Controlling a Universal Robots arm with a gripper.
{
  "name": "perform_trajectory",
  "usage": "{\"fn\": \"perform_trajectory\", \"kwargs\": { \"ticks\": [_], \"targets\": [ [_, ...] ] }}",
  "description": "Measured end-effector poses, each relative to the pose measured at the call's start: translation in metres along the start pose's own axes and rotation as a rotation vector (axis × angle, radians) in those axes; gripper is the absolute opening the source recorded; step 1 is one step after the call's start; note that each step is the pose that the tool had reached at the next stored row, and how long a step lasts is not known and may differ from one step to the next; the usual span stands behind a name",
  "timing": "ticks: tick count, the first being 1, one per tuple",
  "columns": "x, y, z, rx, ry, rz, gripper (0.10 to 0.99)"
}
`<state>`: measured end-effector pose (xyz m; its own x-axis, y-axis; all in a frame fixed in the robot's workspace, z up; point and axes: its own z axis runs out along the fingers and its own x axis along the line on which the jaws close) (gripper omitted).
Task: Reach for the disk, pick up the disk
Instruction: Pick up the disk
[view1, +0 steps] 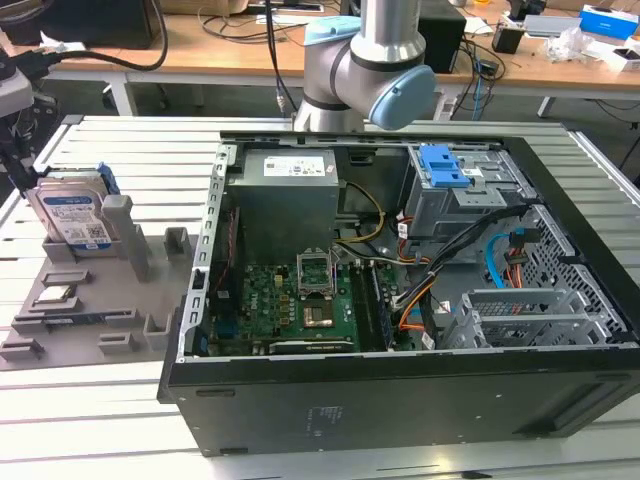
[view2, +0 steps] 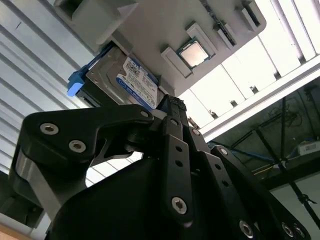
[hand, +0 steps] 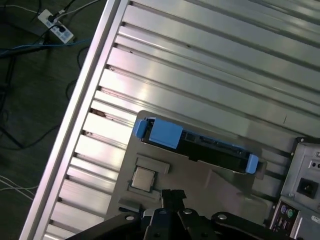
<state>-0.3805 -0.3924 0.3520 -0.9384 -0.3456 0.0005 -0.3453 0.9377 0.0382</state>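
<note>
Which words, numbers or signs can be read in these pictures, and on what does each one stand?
No text can be read with certainty.
White-and-blue label on the disk: printed lines, too small to read.
Label on the power supply: too small to read.
Top of the processor chip: faint marks, unreadable.
Sticker on the computer case: blurred.

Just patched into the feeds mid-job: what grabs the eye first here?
The big open computer case dominates the middle of the exterior view, its insides exposed. At that view's left, the disk stands on edge in a grey holder tray, framed in bright blue. In the first wrist view the gripper points toward it with a gap between them.
</note>
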Motion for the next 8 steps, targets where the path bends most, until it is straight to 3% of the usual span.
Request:
{"fn": "perform_trajectory", "kwargs": {
  "ticks": [8],
  "targets": [
    [0.0,0.0,0.0,0.0,0.0038,-0.098,0.106]
  ]
}}
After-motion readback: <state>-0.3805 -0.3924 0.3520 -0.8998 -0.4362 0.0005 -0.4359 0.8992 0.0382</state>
